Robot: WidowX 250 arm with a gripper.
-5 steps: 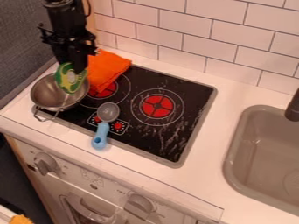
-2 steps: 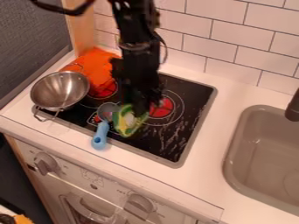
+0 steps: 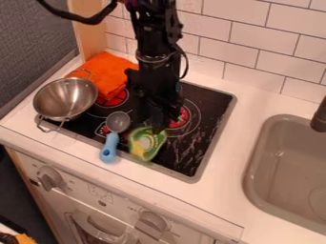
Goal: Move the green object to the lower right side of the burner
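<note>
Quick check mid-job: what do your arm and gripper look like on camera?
The jointed robot arm is black, with bulky angular segments and a greyish band around it. A thick black cable curves off at upper left; a thinner black one loops beside the arm. The gripper is black too.

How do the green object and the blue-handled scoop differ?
The green object is broad, green and yellow; the blue-handled scoop is slim with a gray head. The green object is at the gripper; the scoop lies clear of it. Both are near the stovetop's front edge.
</note>
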